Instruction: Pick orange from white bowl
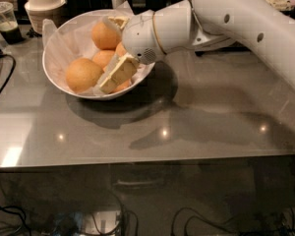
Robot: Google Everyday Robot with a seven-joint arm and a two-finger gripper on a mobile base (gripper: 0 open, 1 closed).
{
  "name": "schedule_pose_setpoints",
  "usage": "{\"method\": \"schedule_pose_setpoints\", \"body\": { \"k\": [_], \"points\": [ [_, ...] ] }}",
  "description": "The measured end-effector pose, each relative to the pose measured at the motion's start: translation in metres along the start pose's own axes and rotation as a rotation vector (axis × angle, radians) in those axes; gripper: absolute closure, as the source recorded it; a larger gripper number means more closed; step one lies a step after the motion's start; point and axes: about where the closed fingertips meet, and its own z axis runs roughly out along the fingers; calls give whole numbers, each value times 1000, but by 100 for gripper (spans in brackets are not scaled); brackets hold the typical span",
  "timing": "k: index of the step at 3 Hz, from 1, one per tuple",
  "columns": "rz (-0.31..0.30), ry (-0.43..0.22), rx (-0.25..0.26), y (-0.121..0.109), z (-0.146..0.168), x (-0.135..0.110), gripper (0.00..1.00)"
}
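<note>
Gripper (113, 78) above white bowl (45, 65), upper left of frame, just right of orange (83, 74); it's open. Orange firm, light, rolls easily; I'd pinch across its middle. Smaller oranges (105, 35) behind.

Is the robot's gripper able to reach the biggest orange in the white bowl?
Probably yes. The gripper is above the white bowl, just beside the orange, whose top is uncovered. The smaller oranges sit behind and beside it, none on top.
</note>
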Motion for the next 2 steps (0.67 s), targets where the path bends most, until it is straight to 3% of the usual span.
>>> {"method": "schedule_pose_setpoints", "body": {
  "k": [1,2],
  "points": [
    [-22,-70,0,-7,23,-8,0],
    [-22,-70,0,-7,23,-8,0]
  ]
}}
